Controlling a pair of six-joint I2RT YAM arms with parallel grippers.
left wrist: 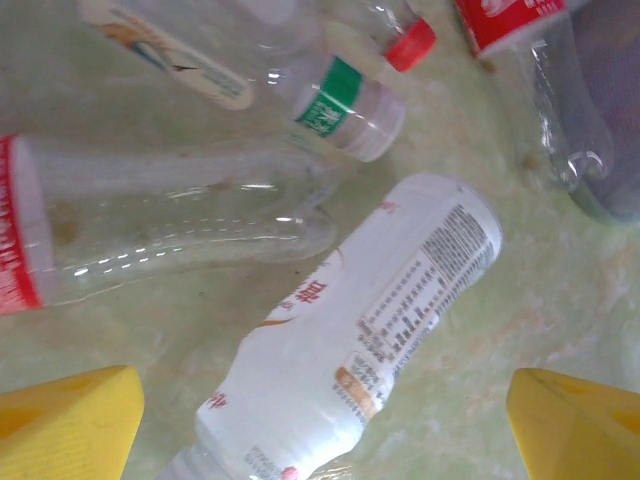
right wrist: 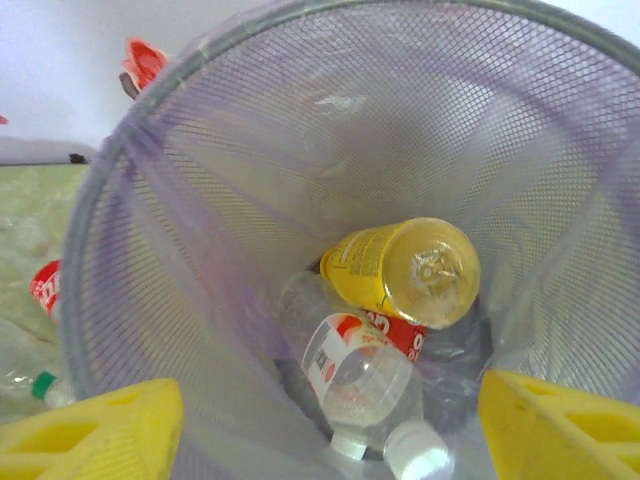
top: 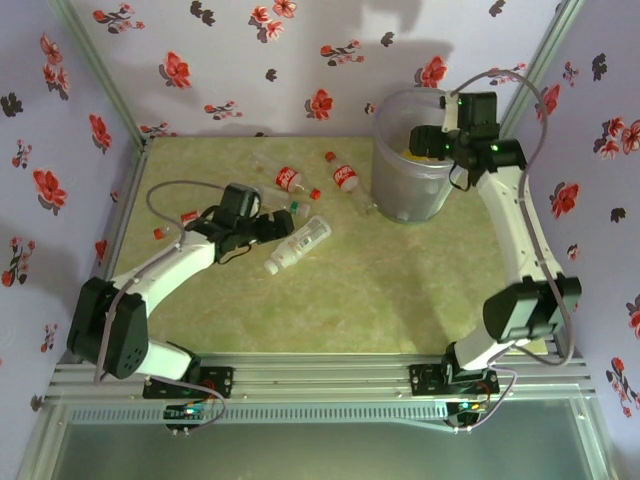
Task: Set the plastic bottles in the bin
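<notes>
Clear plastic bottles with red labels lie on their sides at the far middle of the pale green table, and a white-labelled plastic bottle lies just nearer, beside a clear green-labelled bottle. The translucent grey cylindrical bin stands at the far right, near the flowered back wall. Inside it are a yellow plastic bottle and a clear white-capped bottle. The near half of the table is open surface. The left end effector hangs over the white-labelled bottle with its jaws spread wide and gripping nothing; contact cannot be judged. The right end effector sits above the bin mouth, its fingers parted and empty.
</notes>
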